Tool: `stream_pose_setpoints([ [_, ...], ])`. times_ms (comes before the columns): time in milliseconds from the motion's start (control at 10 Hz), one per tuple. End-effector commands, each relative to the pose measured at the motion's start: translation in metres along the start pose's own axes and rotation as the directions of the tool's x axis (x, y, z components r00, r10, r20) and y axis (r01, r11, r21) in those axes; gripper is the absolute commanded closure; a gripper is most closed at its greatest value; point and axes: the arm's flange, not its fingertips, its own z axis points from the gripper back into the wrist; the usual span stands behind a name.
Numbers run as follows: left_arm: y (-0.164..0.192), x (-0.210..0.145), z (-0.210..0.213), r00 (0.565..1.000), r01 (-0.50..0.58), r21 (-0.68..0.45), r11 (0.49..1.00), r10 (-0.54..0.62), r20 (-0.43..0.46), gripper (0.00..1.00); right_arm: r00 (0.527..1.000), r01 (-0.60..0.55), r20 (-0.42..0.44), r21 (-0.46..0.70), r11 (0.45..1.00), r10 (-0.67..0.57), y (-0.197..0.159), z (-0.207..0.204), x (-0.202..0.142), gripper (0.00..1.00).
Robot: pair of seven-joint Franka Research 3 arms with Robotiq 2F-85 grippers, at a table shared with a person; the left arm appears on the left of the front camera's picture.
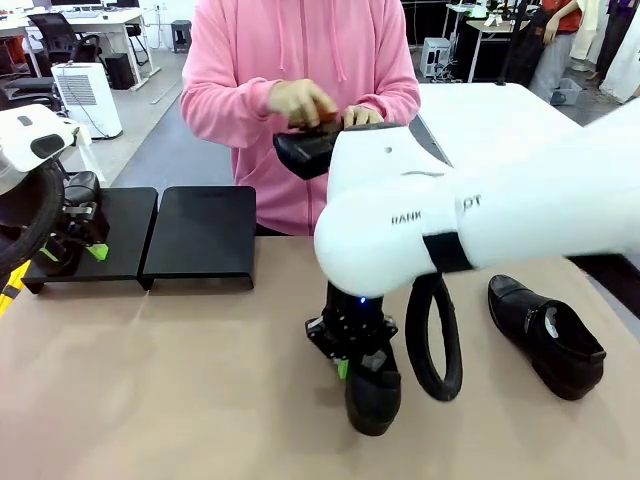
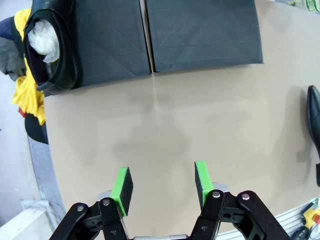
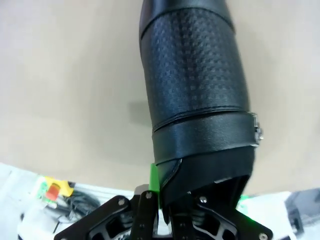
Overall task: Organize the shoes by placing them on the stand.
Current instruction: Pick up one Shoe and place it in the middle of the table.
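Note:
My right gripper (image 1: 352, 360) is shut on the heel end of a glossy black shoe (image 1: 372, 398), whose toe points to the far side, over the brown table near its front middle. In the right wrist view this textured shoe (image 3: 195, 75) stretches away from the gripper (image 3: 197, 187). A second shoe (image 1: 545, 335) lies on the table at the right. A third shoe (image 2: 50, 45) with a pale inside sits on the left section of the black stand (image 2: 200, 30). My left gripper (image 2: 162, 182) is open over bare table, close to the stand (image 1: 200, 235) at the far left (image 1: 72, 252).
A person in a pink hoodie (image 1: 300, 60) stands at the far side, holding another black shoe (image 1: 315, 150) in both hands. A shoe's toe (image 2: 314, 120) shows at the right edge of the left wrist view. The right stand section is bare.

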Motion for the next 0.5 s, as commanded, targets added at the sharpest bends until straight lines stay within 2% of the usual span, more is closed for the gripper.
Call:
stream_pose_setpoints([
  [0,0.003,-0.001,0.001,1.000,0.008,-0.017,1.000,-0.008,0.001,0.34,0.999,-0.021,0.046,0.039,0.999,0.019,0.011,-0.018,-0.025,1.00],
  [300,0.003,-0.001,0.001,1.000,0.008,-0.017,1.000,-0.008,0.001,0.34,0.992,-0.023,0.124,0.079,0.997,0.013,0.022,-0.026,-0.035,1.00],
  [400,0.003,-0.001,0.001,1.000,0.008,-0.017,1.000,-0.008,0.001,0.34,0.991,-0.011,0.134,0.091,0.996,-0.001,0.022,-0.024,-0.036,0.93],
])
